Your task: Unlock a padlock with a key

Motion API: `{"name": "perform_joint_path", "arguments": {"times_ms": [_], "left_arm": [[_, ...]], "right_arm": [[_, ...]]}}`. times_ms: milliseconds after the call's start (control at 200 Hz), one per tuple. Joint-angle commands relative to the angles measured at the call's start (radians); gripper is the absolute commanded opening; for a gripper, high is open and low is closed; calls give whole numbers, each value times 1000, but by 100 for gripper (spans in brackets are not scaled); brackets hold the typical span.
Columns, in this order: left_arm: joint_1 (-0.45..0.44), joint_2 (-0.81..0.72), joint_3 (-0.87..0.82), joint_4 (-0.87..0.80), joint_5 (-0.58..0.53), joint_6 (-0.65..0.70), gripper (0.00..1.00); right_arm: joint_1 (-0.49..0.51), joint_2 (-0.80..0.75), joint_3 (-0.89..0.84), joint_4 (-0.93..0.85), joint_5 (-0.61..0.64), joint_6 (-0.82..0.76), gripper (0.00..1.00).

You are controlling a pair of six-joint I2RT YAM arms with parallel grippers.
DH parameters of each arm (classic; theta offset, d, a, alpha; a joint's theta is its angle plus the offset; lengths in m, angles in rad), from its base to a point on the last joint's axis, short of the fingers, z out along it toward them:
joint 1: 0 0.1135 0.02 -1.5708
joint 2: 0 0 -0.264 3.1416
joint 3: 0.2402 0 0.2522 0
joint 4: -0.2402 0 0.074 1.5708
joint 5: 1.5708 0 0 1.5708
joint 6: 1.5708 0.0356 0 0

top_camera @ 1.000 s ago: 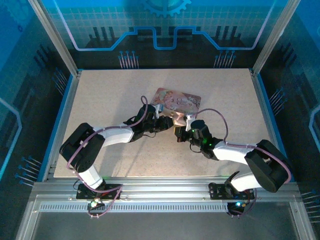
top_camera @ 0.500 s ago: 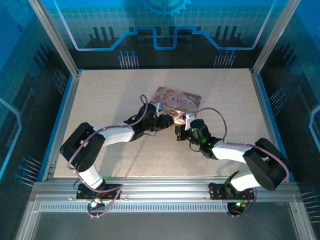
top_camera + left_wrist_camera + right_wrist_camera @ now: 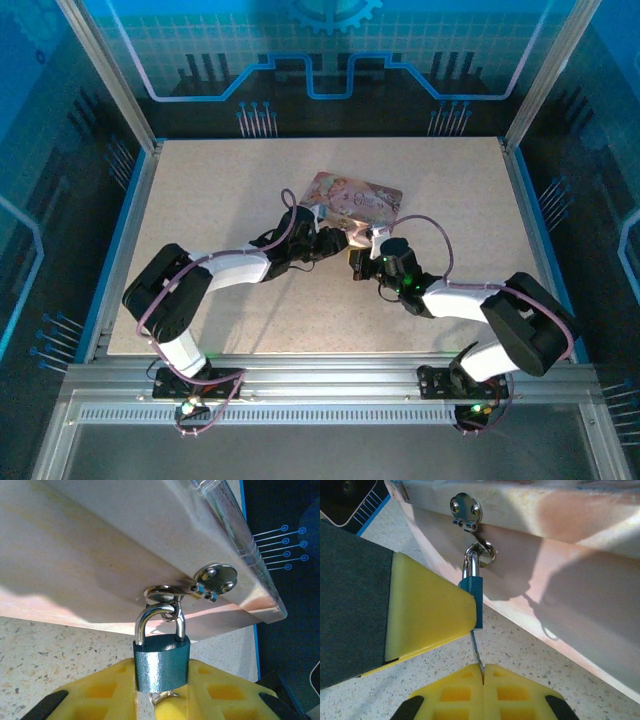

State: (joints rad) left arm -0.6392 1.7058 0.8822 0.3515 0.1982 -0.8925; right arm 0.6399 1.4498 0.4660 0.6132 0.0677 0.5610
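The small blue-green padlock (image 3: 161, 662) hangs by its metal shackle (image 3: 141, 625) from the hasp ring on the pink tin's (image 3: 355, 197) side. My left gripper (image 3: 161, 677) is shut on the padlock body, a yellow finger (image 3: 100, 690) on each side. In the right wrist view the padlock (image 3: 476, 592) is partly covered by the left gripper's finger (image 3: 430, 610). The thin key (image 3: 476, 650) runs up into the padlock's underside. My right gripper (image 3: 483, 670) is shut on the key's lower end. Both grippers meet in front of the tin, the left gripper (image 3: 335, 240) beside the right gripper (image 3: 358, 262).
The tin's wall (image 3: 125, 545) stands directly behind the padlock, its hasp plate (image 3: 216, 576) screwed on at the right. The speckled table (image 3: 220, 190) has open room to the left and right of the tin. A blue rim (image 3: 125, 240) bounds the table.
The right arm's elbow has drifted slightly left. Both grippers stay at the padlock, holding as before.
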Motion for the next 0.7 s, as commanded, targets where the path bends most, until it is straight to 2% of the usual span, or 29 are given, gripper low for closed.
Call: {"name": "perform_joint_path", "arguments": {"times_ms": [0,370,695], "left_arm": [[-60,15,31,-19,113,-13,27],[-63,40,38,-16,109,-21,27],[-67,41,41,-18,112,-26,27]], "right_arm": [[-27,8,62,124,22,6,1],[-66,39,75,177,-87,90,1],[-81,54,69,207,-71,116,1]]}}
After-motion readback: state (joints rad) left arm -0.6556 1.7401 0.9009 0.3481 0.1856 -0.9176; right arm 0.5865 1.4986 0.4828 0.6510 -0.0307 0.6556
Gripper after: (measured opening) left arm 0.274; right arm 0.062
